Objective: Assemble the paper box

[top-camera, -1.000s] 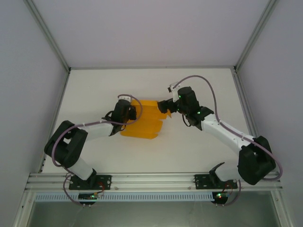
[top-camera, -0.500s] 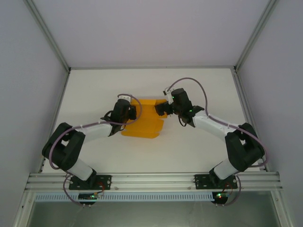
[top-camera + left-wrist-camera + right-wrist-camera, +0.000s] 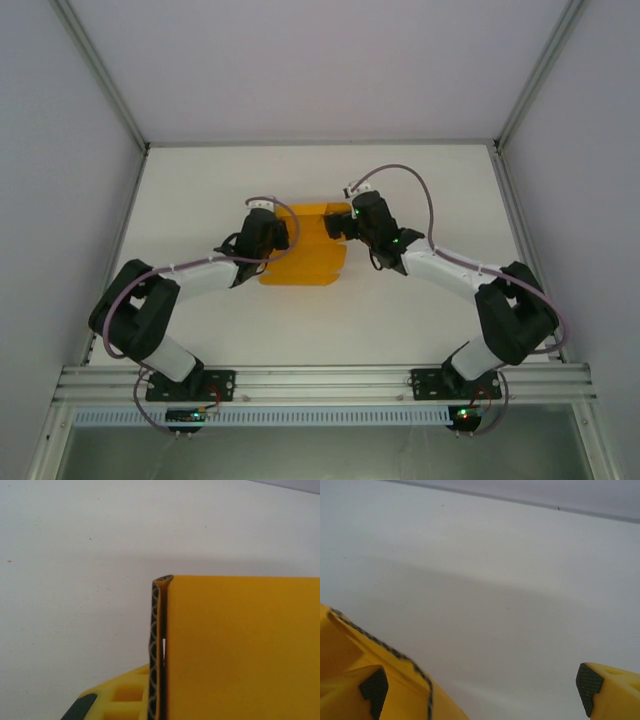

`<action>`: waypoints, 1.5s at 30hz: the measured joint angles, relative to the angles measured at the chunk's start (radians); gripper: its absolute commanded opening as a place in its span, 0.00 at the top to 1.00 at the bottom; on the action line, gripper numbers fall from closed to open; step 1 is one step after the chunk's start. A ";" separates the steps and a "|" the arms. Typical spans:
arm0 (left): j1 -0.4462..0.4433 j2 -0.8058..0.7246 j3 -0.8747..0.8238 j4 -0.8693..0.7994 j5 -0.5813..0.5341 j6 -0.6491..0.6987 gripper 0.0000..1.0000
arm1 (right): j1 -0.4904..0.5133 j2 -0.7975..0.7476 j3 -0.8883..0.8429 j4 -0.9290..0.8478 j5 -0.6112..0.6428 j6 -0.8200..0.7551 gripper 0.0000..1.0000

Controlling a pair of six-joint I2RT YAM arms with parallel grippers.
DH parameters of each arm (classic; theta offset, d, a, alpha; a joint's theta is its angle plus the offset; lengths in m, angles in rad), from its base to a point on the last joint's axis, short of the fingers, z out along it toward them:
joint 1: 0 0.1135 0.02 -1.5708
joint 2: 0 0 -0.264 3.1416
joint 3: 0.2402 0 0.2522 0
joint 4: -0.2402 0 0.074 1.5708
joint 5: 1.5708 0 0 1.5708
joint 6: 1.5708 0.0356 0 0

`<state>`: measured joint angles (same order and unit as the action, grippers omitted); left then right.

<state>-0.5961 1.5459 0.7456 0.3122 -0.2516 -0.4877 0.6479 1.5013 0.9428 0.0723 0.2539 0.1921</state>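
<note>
The paper box [image 3: 305, 255] is lying near the middle of the white table [image 3: 430, 190], between the two grippers, and is being handled as a part-folded sheet rather than a finished box.

Its left wall is being stood upright by the left gripper [image 3: 272, 233]. In the left wrist view one yellow finger [image 3: 117, 697] is being pressed against the doubled edge of that wall, while the other finger is being hidden by the panel. The claw is therefore being judged as clamped on the card, probably so that the sheet is being pinned against sliding while the opposite side is being folded.

The right gripper [image 3: 336, 225] is being held at the box's far right corner with its jaws wide apart. In the right wrist view the dark pads [image 3: 374, 687] are being shown well apart, with a raised flap lying just beside the left one and bare table between them. Nothing is being gripped there; the stance is being read as one for nudging a flap inward.

The card is being seen as plain, unmarked orange-yellow. A dark wavy core is being exposed along its cut edges, and the top of the held wall is being rounded over by a fold. The near part is lying flat.
</note>
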 measured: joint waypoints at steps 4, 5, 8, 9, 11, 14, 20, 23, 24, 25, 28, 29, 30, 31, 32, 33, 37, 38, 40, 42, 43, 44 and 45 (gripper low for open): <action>0.000 0.000 0.008 -0.020 -0.003 0.002 1.00 | -0.002 -0.063 -0.042 -0.098 0.022 0.013 0.01; 0.000 0.000 0.009 -0.025 -0.004 0.004 1.00 | -0.002 -0.079 -0.061 -0.120 0.023 0.019 0.01; 0.000 0.000 0.009 -0.030 -0.003 0.008 1.00 | -0.008 -0.114 -0.111 -0.171 0.023 0.027 0.01; 0.000 0.000 0.010 -0.032 -0.003 0.008 1.00 | -0.012 -0.119 -0.124 -0.184 0.023 0.030 0.01; 0.000 0.000 0.010 -0.037 -0.002 0.011 1.00 | -0.024 -0.122 -0.139 -0.209 0.024 0.040 0.01; 0.000 -0.002 0.010 -0.050 -0.002 0.016 1.00 | -0.039 -0.121 -0.148 -0.226 0.024 0.052 0.01; 0.000 -0.002 0.010 -0.056 0.001 0.027 1.00 | -0.052 -0.118 -0.148 -0.218 0.035 0.056 0.01; 0.000 -0.002 0.010 -0.056 0.011 0.027 1.00 | -0.061 -0.105 -0.159 -0.164 0.038 0.056 0.01; 0.000 -0.002 0.010 -0.056 0.016 0.027 1.00 | -0.062 -0.100 -0.165 -0.142 0.038 0.055 0.01; 0.000 -0.002 0.010 -0.056 0.023 0.027 1.00 | -0.064 -0.095 -0.171 -0.115 0.030 0.055 0.01; 0.005 -0.002 0.010 -0.064 0.023 0.031 1.00 | -0.068 -0.085 -0.186 -0.042 -0.017 0.051 0.01; 0.007 -0.002 0.010 -0.068 0.023 0.031 1.00 | -0.070 -0.083 -0.187 -0.020 -0.040 0.050 0.01; 0.007 -0.001 0.011 -0.074 0.025 0.031 1.00 | -0.072 -0.080 -0.187 0.006 -0.067 0.047 0.01; 0.007 -0.001 0.013 -0.077 0.030 0.031 1.00 | -0.073 -0.077 -0.187 0.034 -0.097 0.047 0.01; 0.007 -0.001 0.014 -0.078 0.036 0.030 1.00 | -0.074 -0.073 -0.187 0.060 -0.124 0.047 0.01; 0.007 -0.001 0.016 -0.078 0.043 0.030 1.00 | -0.074 -0.070 -0.187 0.082 -0.149 0.045 0.01; 0.007 0.000 0.031 -0.077 0.071 0.026 1.00 | -0.074 -0.035 -0.178 0.142 -0.212 0.024 0.01; 0.007 0.000 0.032 -0.077 0.077 0.026 1.00 | -0.072 -0.019 -0.169 0.146 -0.217 0.014 0.01; 0.007 0.000 0.032 -0.078 0.082 0.023 1.00 | -0.066 0.018 -0.146 0.158 -0.217 -0.010 0.01; 0.008 0.000 0.032 -0.079 0.081 0.021 1.00 | -0.050 0.051 -0.125 0.172 -0.191 -0.033 0.01; 0.010 0.000 0.032 -0.079 0.079 0.019 1.00 | -0.040 0.065 -0.116 0.174 -0.169 -0.042 0.01; 0.012 0.000 0.032 -0.082 0.078 0.018 1.00 | -0.029 0.077 -0.108 0.177 -0.146 -0.049 0.01; 0.015 0.000 0.032 -0.086 0.075 0.015 1.00 | -0.016 0.089 -0.098 0.177 -0.117 -0.055 0.01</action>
<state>-0.5812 1.5455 0.7780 0.2264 -0.1764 -0.4725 0.6315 1.5902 0.8448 0.2493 0.1368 0.1368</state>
